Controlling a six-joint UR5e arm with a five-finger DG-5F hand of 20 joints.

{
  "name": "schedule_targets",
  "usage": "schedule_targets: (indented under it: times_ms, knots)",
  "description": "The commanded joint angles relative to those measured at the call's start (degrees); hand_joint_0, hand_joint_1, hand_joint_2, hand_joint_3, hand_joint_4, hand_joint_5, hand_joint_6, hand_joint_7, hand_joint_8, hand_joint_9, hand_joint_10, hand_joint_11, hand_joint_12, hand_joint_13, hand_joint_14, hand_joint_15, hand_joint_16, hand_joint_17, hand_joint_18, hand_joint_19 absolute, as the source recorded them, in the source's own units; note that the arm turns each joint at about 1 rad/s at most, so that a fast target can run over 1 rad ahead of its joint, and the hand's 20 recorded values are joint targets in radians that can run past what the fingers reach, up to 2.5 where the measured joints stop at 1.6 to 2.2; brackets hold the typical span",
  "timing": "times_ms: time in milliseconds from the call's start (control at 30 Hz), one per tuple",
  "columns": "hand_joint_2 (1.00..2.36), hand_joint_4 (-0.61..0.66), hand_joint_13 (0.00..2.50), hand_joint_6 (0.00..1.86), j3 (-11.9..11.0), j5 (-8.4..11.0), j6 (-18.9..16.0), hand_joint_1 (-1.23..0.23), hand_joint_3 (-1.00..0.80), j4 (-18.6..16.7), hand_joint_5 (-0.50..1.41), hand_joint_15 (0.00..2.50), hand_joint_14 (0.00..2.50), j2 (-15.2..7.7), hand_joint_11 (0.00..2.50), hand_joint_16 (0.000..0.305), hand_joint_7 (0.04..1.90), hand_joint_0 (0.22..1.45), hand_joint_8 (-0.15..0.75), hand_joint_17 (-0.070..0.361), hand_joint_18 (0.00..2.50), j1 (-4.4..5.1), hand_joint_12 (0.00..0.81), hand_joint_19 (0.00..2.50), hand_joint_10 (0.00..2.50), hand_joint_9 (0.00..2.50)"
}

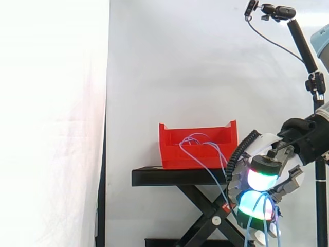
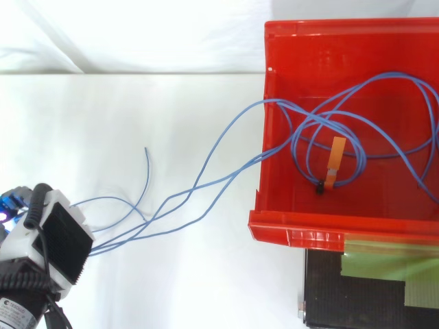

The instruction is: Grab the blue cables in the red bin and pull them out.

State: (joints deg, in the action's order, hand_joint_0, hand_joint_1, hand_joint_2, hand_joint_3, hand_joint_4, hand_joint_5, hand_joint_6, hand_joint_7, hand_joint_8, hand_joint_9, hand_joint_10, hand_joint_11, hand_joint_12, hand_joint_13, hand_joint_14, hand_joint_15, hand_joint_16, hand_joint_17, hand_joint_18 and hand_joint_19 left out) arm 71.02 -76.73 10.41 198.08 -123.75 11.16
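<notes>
In the side view you see the red bin (image 1: 172,154) sitting on the black surface (image 1: 164,176) of a scissor stand before the white curtain. The blue cables (image 1: 194,138) loop up inside the bin, cross its wall and slant down to the hand (image 1: 263,177), which hangs lower than the surface, off to the right. The hand's fingers are curled round the cables, its pads glowing white and green, and loose cable ends dangle beneath it. From the top view, the hand (image 2: 55,240) sits at the lower left, well apart from the bin (image 2: 295,229). The cables (image 2: 199,185) stretch from it across open space and over the bin's left wall, where several loops lie coiled round an orange strip (image 2: 336,161). One free end curves away near the hand. Green tape (image 2: 384,267) lies on the black surface beside the bin.
</notes>
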Motion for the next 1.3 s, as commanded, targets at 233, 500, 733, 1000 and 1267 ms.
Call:
schedule_targets:
  times_ms: [233, 500, 733, 1000, 1267]
  knots:
    - [1.00, 0.03, 0.85, 0.09, 0.00, 0.00, 0.00, -0.82, -1.00, -0.06, 1.07, 0.59, 0.02, 0.00, 0.83, 0.050, 0.85, 0.68, 0.193, 0.113, 0.78, 0.00, 0.332, 0.82, 0.03, 1.05]
    - [1.00, 0.07, 0.85, 0.12, 0.00, -0.09, -0.09, -0.87, -1.00, -0.06, 1.06, 0.58, 0.02, 0.00, 0.83, 0.053, 0.84, 0.64, 0.209, 0.119, 0.80, 0.00, 0.342, 0.81, 0.03, 1.06]
    - [1.00, 0.09, 0.86, 0.14, 0.00, -0.17, -0.17, -0.90, -1.00, -0.06, 1.05, 0.59, 0.02, 0.00, 0.82, 0.054, 0.81, 0.62, 0.216, 0.122, 0.80, 0.00, 0.350, 0.81, 0.03, 1.05]
    - [1.00, 0.12, 0.86, 0.19, 0.00, -0.17, -1.58, -0.96, -1.00, 0.03, 1.03, 0.58, 0.02, 0.00, 0.84, 0.056, 0.78, 0.60, 0.232, 0.125, 0.81, 0.00, 0.358, 0.80, 0.03, 1.05]
    - [1.00, 0.14, 0.86, 0.21, 0.00, -0.17, -1.76, -0.99, -1.00, 0.03, 1.03, 0.58, 0.02, 0.00, 0.84, 0.056, 0.76, 0.60, 0.235, 0.126, 0.82, 0.00, 0.361, 0.80, 0.03, 1.05]
